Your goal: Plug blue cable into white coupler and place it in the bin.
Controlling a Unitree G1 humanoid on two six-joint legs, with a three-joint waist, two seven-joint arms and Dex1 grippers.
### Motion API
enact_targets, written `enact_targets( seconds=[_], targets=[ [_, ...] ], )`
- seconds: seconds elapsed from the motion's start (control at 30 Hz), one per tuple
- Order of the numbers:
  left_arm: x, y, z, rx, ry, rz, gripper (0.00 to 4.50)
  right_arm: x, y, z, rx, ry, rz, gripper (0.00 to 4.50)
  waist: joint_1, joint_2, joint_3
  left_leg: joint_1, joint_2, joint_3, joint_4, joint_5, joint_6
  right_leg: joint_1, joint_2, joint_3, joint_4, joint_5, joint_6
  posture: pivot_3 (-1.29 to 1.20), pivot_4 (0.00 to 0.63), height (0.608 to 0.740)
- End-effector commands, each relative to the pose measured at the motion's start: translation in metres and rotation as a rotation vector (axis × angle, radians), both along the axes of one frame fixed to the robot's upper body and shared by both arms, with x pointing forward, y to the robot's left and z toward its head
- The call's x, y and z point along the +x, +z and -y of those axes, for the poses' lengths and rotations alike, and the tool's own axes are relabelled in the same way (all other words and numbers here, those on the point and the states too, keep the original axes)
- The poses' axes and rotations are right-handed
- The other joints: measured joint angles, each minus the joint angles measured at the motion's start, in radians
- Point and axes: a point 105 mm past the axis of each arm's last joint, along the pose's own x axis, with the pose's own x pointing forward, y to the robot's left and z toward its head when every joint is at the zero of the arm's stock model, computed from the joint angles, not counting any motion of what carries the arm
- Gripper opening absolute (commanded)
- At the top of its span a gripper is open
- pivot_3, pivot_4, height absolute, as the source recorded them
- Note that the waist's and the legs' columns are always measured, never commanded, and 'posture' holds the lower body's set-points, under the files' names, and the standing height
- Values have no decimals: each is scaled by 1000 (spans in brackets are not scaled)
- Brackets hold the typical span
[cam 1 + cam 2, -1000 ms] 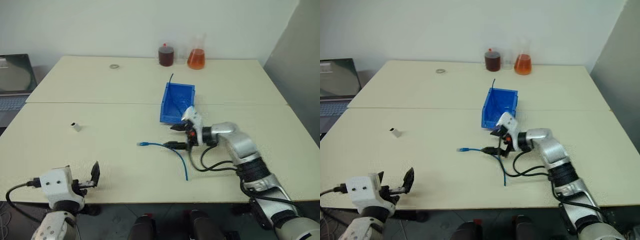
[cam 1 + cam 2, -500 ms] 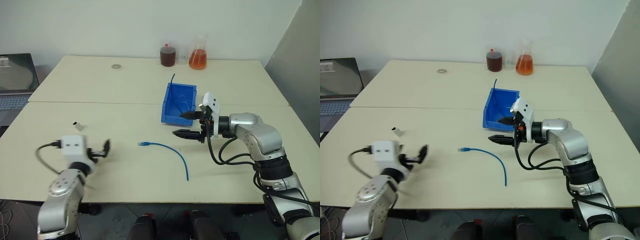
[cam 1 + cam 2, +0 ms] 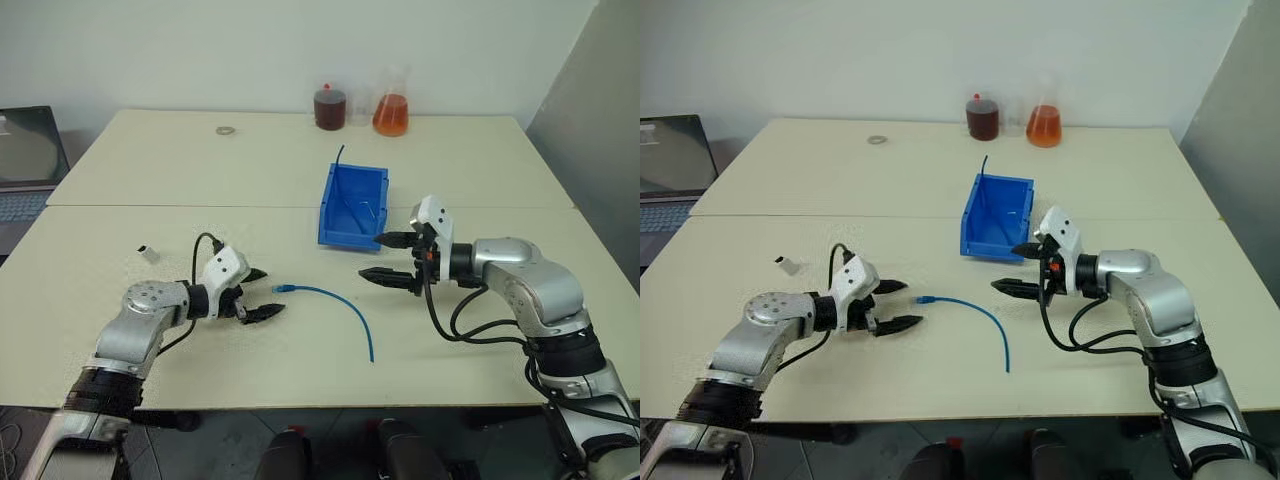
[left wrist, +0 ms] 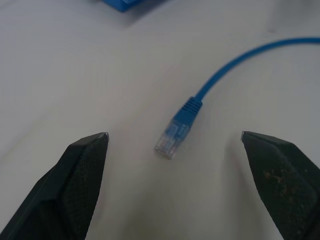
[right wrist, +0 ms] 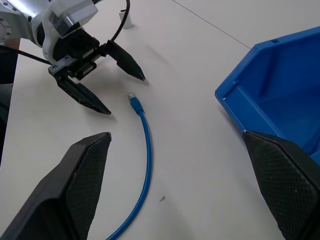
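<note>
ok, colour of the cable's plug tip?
Clear, pale blue plug on the bright blue cable; left wrist view shows it best.

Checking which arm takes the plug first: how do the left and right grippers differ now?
The left gripper sits low by the table, its fingers flanking the blue cable's plug; the right gripper hovers near the bin, away from the plug. Both are open and hold nothing.

The bin [image 3: 353, 205] is seen as glossy blue plastic. The table [image 3: 300, 170] looks matt and smooth. The fingers [image 4: 85, 180] are shown finely textured.
</note>
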Motion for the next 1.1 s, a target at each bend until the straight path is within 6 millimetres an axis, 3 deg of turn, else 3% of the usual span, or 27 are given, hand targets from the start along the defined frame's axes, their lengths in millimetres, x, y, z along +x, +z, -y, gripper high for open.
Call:
enact_targets(
  seconds=[0.03,0.17,0.3,0.83,0.97,1.1],
  targets=[
    [9,-9,-4,93,-98,1,4500,-6,13,2,26,-17,48,4470,3,0,0,0,0,0,0,0,0,0,0,0,0,0,0,0,150,740],
    [19,-14,-1,126,-173,-1,4500,-10,10,9,28,-57,40,4470,4,0,0,0,0,0,1,0,0,1,0,0,0,0,0,0,150,740],
    [17,-17,-2,152,-250,-22,3827,-12,8,12,30,-91,36,4500,3,0,-1,1,0,0,2,0,0,2,0,0,0,0,1,0,150,740],
    [14,-20,-29,178,-210,-66,342,-9,11,10,39,-99,34,4500,-4,1,-1,6,1,-1,2,2,4,5,5,0,2,-2,5,0,150,740],
    [14,-18,-26,126,-187,-67,242,-9,13,7,45,-96,37,4500,-5,1,-1,7,1,-1,2,2,4,5,6,0,3,-2,4,0,150,740],
    [19,13,8,-88,-124,-51,242,-12,18,-2,83,-96,39,4500,-7,1,-1,6,3,-2,2,2,4,5,6,0,3,-2,4,0,150,740]
  ],
)
